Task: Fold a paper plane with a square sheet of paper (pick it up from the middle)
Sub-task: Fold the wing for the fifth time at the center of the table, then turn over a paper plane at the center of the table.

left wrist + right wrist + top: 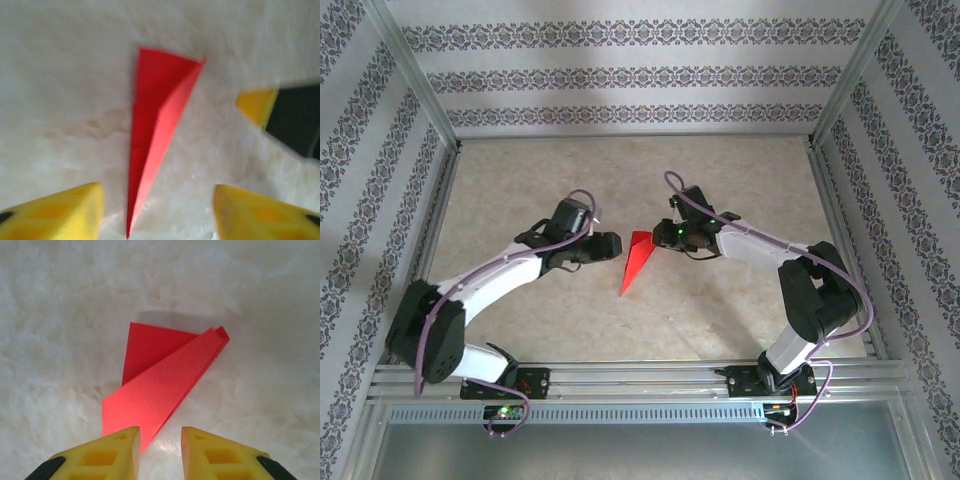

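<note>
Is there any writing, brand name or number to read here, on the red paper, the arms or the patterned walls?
No text can be read.
The folded bright red paper plane is plain.
The striped patterned wallpaper bears ornament, not letters.
Any label on the black and white left arm is too small to read.
</note>
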You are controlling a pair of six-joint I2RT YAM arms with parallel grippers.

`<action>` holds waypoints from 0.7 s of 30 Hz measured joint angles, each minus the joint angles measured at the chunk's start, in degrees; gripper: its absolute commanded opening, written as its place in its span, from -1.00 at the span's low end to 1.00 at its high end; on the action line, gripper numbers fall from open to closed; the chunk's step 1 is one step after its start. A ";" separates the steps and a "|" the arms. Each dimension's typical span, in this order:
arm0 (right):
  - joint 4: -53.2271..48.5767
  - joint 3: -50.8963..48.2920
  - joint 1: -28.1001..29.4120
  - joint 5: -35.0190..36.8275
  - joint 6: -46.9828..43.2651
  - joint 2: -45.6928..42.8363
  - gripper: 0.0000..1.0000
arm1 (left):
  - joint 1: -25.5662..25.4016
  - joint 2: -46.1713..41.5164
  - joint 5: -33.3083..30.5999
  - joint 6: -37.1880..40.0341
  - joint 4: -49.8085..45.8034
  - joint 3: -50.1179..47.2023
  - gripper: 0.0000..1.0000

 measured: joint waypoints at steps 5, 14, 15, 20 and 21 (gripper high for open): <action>-7.74 6.03 7.04 9.20 1.53 3.21 -0.05 | 3.69 -5.01 -8.20 1.27 -2.12 -4.52 0.85; -19.74 21.73 15.61 23.41 5.66 15.74 0.11 | 12.41 -10.16 -12.55 1.77 -2.62 -12.04 0.99; -21.07 23.17 15.72 24.41 5.99 16.94 0.11 | 13.25 -10.51 -12.07 1.79 -2.49 -12.79 0.99; -26.67 30.23 15.93 27.45 7.76 22.49 0.05 | 14.91 -11.10 -10.10 1.81 -1.55 -14.62 0.99; -27.58 31.23 15.93 27.67 8.26 23.30 0.02 | 14.93 -11.10 -9.90 1.81 -1.51 -14.73 0.99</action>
